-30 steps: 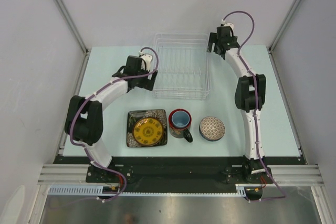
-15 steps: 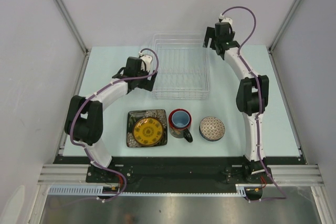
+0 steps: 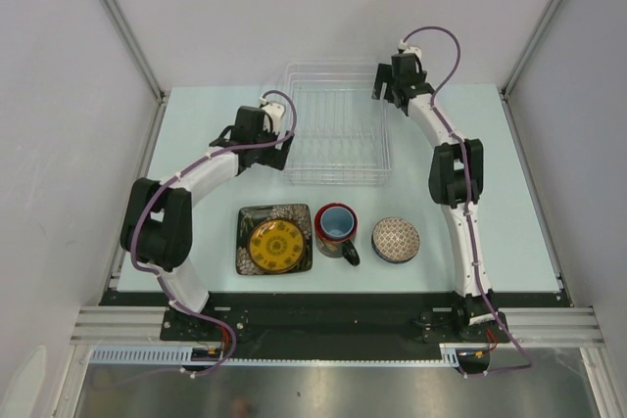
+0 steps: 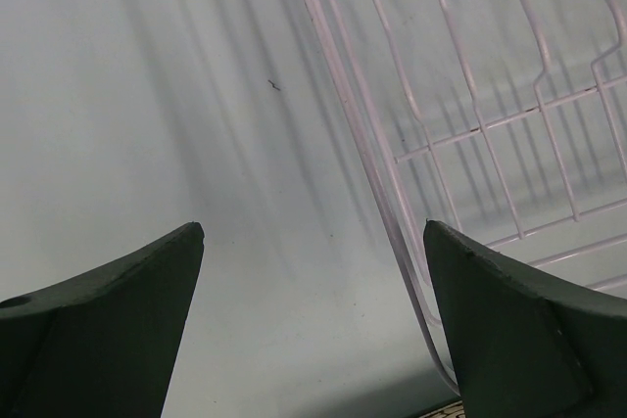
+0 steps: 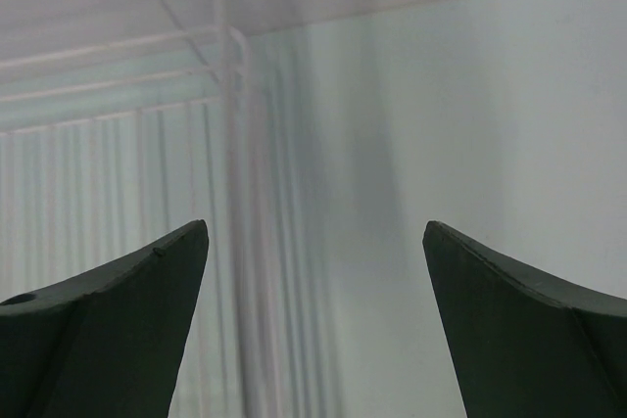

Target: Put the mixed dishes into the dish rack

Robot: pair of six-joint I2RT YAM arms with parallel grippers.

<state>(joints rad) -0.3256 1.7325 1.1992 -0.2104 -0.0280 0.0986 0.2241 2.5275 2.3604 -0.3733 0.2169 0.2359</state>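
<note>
The clear dish rack (image 3: 290,134) sits at the middle back of the table. The square dark plate with the yellow centre (image 3: 274,240), the red mug with the light-blue inside (image 3: 336,227) and the small patterned bowl (image 3: 396,239) stand in a row on the table in front of it. My left gripper (image 3: 280,148) is open at the rack's left front corner. In the left wrist view the rack's rim (image 4: 377,173) runs between its fingers, close to the right one. My right gripper (image 3: 385,93) is open at the rack's far right corner, with the rim (image 5: 233,144) between its fingers.
Grey walls close in the table on the left, back and right. The black front rail (image 3: 323,301) carries both arm bases. The plate's patterned edge shows at the bottom of the left wrist view (image 4: 446,408).
My right arm has swung left, bringing its gripper from beside the rack to the rack's far right corner. The left arm and the dishes have not moved.
</note>
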